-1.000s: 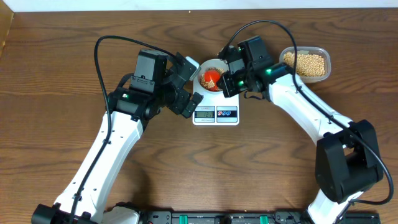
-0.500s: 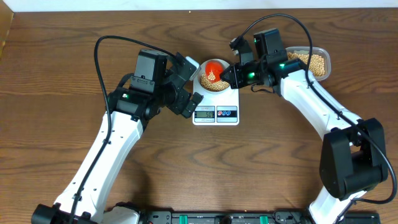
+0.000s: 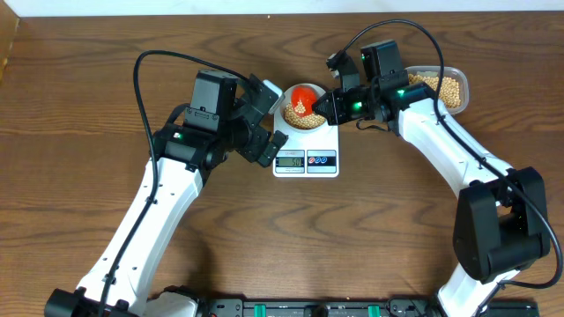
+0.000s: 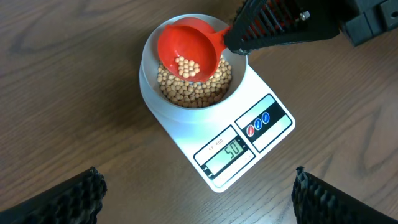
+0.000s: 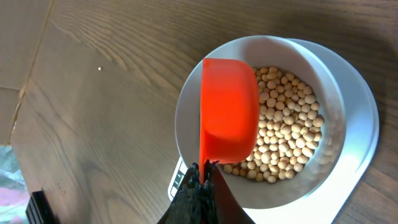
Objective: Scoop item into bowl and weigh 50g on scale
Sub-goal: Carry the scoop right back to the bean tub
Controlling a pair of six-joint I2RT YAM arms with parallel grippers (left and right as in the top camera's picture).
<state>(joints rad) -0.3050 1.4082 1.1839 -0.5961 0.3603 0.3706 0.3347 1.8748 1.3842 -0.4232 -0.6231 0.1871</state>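
The right claw pinches the red scoop over the bowl; the scale reads fifty; tipping in the few beans it carries would likely overshoot; the left claw gapes wide, empty.

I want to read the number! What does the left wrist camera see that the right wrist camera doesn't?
Only the left wrist view shows the display on the scale, reading 50, its three buttons, and a few beans lying inside the red scoop. Only the right wrist view shows the scoop's plain outside, with none of those beans visible. Both show the bowl of beans on the scale, the scoop over it, and the right gripper holding the scoop's handle.
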